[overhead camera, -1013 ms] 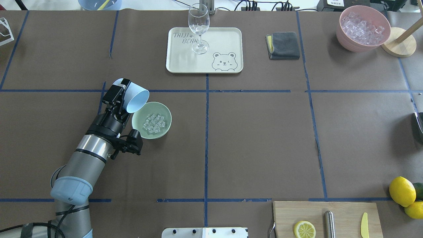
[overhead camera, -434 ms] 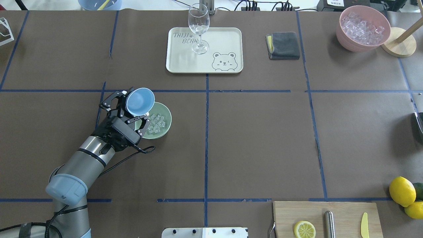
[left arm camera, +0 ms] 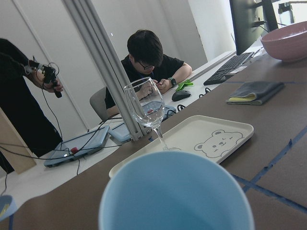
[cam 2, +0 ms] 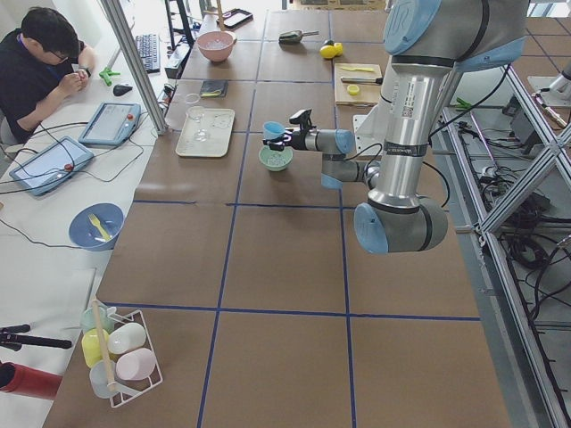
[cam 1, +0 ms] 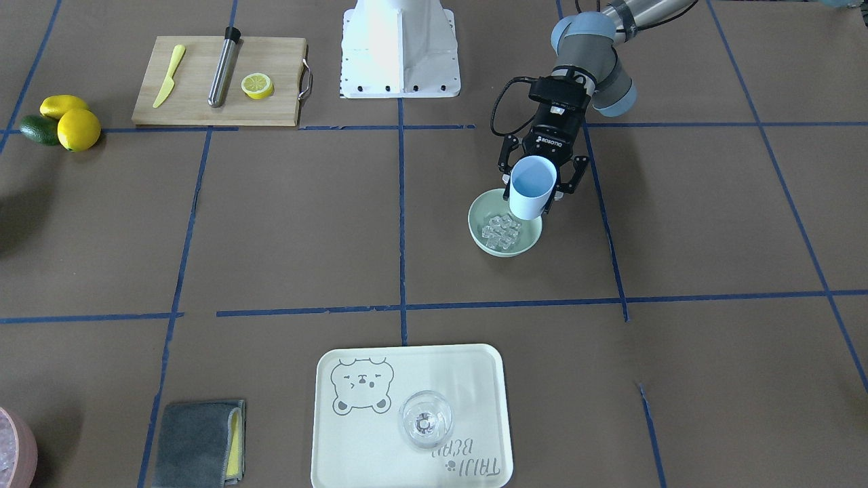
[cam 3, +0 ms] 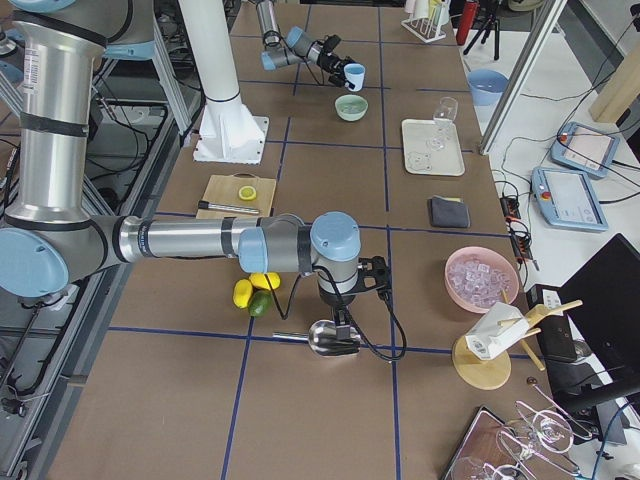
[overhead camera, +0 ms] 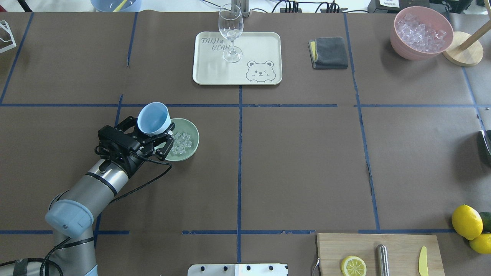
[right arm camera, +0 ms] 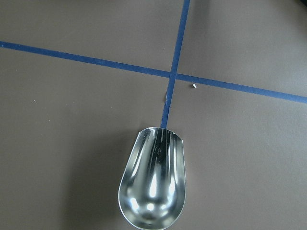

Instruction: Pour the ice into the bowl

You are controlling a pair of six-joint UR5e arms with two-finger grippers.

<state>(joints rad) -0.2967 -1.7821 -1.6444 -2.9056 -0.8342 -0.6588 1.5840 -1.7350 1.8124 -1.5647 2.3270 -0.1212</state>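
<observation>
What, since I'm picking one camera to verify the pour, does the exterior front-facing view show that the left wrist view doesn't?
Only front-facing: the mint bowl with the ice in it, the left pincer shut on the blue cup, the cutting board and lemons. Only the wrist view: a seated person and a keyboard. Both: the blue cup, wine glass, bear tray, grey cloth.
</observation>
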